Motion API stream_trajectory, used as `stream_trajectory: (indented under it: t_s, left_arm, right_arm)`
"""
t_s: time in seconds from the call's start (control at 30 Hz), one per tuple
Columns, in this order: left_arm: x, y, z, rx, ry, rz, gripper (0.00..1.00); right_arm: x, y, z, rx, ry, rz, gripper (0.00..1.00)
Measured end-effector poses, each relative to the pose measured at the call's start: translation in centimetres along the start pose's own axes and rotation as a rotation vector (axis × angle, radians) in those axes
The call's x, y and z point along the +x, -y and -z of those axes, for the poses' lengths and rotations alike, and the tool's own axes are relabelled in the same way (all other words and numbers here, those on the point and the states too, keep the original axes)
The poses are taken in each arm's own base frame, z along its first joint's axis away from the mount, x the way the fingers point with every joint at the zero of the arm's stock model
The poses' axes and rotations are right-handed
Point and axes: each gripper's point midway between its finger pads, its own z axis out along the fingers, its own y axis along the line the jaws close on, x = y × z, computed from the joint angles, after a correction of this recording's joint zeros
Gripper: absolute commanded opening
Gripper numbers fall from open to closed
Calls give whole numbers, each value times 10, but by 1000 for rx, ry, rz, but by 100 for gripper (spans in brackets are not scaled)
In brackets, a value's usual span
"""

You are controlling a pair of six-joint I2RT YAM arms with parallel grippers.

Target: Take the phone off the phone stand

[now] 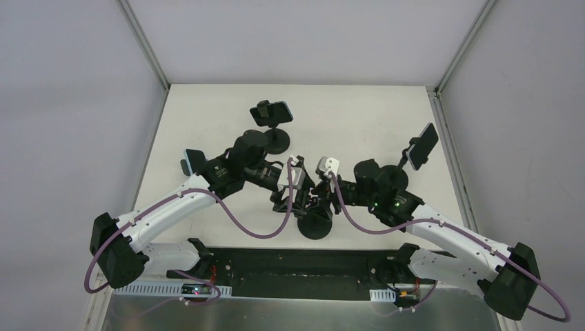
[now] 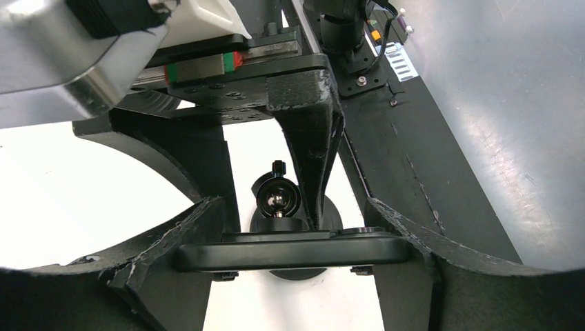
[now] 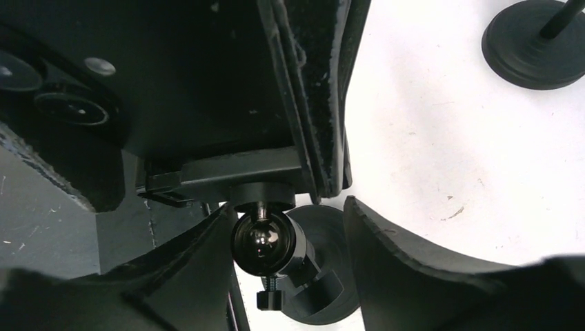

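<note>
Both arms meet at the near-centre phone stand [image 1: 314, 225], which sits on the table [image 1: 359, 110] just ahead of the arm bases. The phone [image 2: 290, 249] is in the stand's cradle [image 3: 234, 172], lying sideways and seen edge-on from the left wrist. From above it is mostly hidden under the two wrists.

Left fingers [image 2: 441, 276]: clenched on the phone, one finger at each long edge, both touching. Gripping across the width makes sense, since it leaves the cradle's jaws free and gives a straight pull out.

Right fingers [image 3: 414, 276]: spread around the ball joint [image 3: 261, 238] just below the cradle. One finger sits against the ball and the other has a visible gap, so nothing is grasped yet. My read is that this arm is there to pin the stand. The base is light and free-standing, and it would likely lift or tip along with the phone otherwise.

Step judged: bracing before extraction, with the phone not yet out. The next move probably needs the right fingers firm on the joint before the left arm pulls. Risk: the ball joint could swivel under load, or the stand could drag.

Three other stands with phones are at the back [image 1: 276, 140], on the left and on the right [image 1: 422, 146], and they aren't involved.
</note>
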Motion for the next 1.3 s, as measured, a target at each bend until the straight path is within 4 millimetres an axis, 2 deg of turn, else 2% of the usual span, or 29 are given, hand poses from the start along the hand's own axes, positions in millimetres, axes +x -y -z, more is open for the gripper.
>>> stream_trajectory:
  t_s: [0.23,0.3,0.37,0.4,0.43,0.47,0.57,0.6,0.63,0.8,0.93,1.1,1.2,1.3]
  left_arm:
    - [0,-2,1,-6,0,-2,0]
    - [0,-3,1,-10,0,-4,0]
    - [0,-4,1,-14,-1,-6,0]
    - [0,-4,1,-14,-1,-6,0]
    - [0,-4,1,-15,-2,-6,6]
    - [0,-4,1,-15,-2,-6,25]
    - [1,-4,1,-16,-3,-4,60]
    - [1,-4,1,-18,-3,-3,79]
    - [1,-4,1,-19,-4,-1,87]
    - [5,-2,2,-20,-18,45,98]
    - [6,0,2,-21,-22,75,99]
    - [6,0,1,-21,-23,99,92]
    - [7,-1,1,-24,-23,102,84]
    - [7,-3,0,-30,-22,102,72]
  right_arm:
    - [0,-1,-3,-15,-19,25,38]
    - [0,-2,-3,-23,-25,33,24]
    - [0,-2,-3,-27,-28,54,3]
    - [0,-2,-3,-29,-30,55,0]
    - [0,-2,-3,-32,-32,56,0]
    - [0,-3,-3,-32,-36,57,0]
    - [1,-3,-3,-38,-45,59,0]
    - [1,-3,-3,-39,-45,59,0]
    - [1,-3,-3,-39,-45,59,0]
    - [0,-3,-3,-35,-43,56,0]
    - [0,-2,-3,-33,-43,52,0]
    - [0,-2,-3,-31,-43,49,0]
    - [0,-2,-3,-29,-44,44,0]
    - [0,-2,-3,-29,-44,41,0]
